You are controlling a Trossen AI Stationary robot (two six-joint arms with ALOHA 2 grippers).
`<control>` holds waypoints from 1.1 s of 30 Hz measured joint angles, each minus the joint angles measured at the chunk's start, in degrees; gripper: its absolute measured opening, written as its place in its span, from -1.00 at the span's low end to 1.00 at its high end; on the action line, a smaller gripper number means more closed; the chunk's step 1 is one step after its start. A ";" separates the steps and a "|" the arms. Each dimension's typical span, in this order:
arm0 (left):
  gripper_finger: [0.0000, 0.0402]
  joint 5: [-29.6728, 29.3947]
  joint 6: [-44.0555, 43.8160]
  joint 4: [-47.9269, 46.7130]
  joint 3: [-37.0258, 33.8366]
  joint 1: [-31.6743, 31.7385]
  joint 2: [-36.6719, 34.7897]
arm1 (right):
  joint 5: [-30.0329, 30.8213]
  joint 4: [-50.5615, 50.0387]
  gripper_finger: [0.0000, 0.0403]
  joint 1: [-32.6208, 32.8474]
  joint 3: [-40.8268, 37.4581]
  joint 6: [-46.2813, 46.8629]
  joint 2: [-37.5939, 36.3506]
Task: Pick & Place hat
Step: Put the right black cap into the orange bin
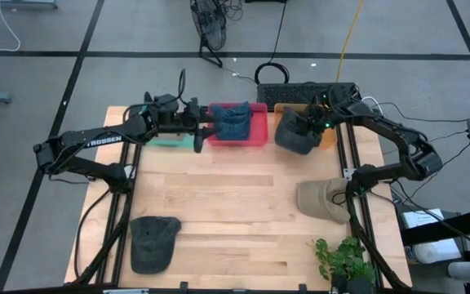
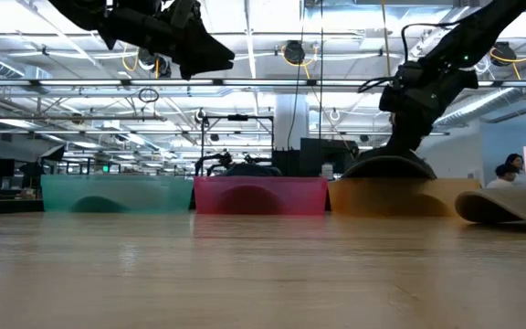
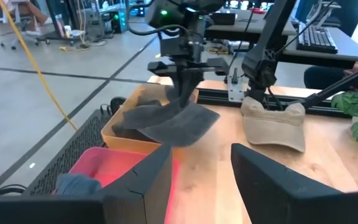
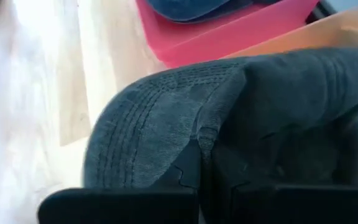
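The right hand is clamped on a dark grey fabric cap, hanging over the translucent orange bin. The fingers seem buried in its fabric. The left hand, fingers apart, waits beside the red plastic bin.

Overhead and table-level cameras share the table; wrist cameras sit close.

A dark grey cap hangs over the orange bin at the far right, pinched in the right gripper. A blue cap lies in the pink bin, a tan one at right, another grey one near left.
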 joint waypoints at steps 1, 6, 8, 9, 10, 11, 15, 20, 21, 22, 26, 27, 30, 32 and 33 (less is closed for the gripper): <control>-0.13 -0.01 0.20 -0.03 -0.02 -0.19 0.00 | -0.03 -0.04 -1.00 -0.41 0.35 -1.39 0.50; -0.13 -0.01 1.17 0.06 -0.01 -0.95 0.00 | 0.63 -1.39 -1.00 -1.23 3.71 -5.66 2.52; -0.13 -0.03 1.19 0.43 -0.02 -0.99 0.00 | 2.42 -3.18 -1.00 -1.23 5.60 -7.82 3.28; -0.13 -0.03 1.20 0.69 -0.02 -1.01 0.00 | 3.30 -4.50 -1.00 -1.21 6.61 -8.58 3.84; -0.13 -0.04 1.12 0.72 0.00 -1.03 0.00 | 4.04 -6.10 -1.00 -1.21 7.57 -9.18 4.53; -0.13 -0.05 1.06 0.70 0.00 -1.03 0.00 | 4.77 -7.73 -1.00 -1.23 8.43 -9.72 5.17; -0.13 -0.06 0.44 0.59 -0.02 -1.09 0.00 | 6.34 -11.43 -1.00 -1.70 9.95 -11.15 6.97; -0.13 -0.16 0.41 0.45 -0.01 -1.32 0.00 | 13.64 -11.08 -1.00 -1.71 9.95 -12.62 8.57; -0.13 -0.18 0.40 0.44 -0.01 -1.43 0.00 | 13.80 -11.03 -1.00 -1.71 9.95 -13.43 8.60; -0.13 -0.20 0.40 0.39 -0.01 -1.54 0.00 | 13.82 -10.85 -1.00 -1.71 9.95 -14.15 8.52; -0.13 -0.21 1.12 0.37 0.00 -1.62 0.00 | 14.31 -8.69 -1.00 -1.25 9.95 -16.01 6.89; -0.13 -0.23 1.13 0.37 -0.01 -1.62 0.00 | 14.96 -7.73 -1.00 -0.83 9.95 -15.91 6.37; -0.13 -0.23 1.23 0.39 -0.02 -1.62 0.00 | 17.85 -6.23 -1.00 0.65 9.94 -16.62 5.13; -0.13 -0.24 1.30 0.39 0.00 -1.62 0.00 | 19.98 -5.33 -1.00 1.76 9.93 -17.15 5.01; -0.13 -0.23 1.30 0.39 -0.02 -1.62 0.00 | 20.75 -5.45 -1.00 2.08 9.93 -17.24 5.11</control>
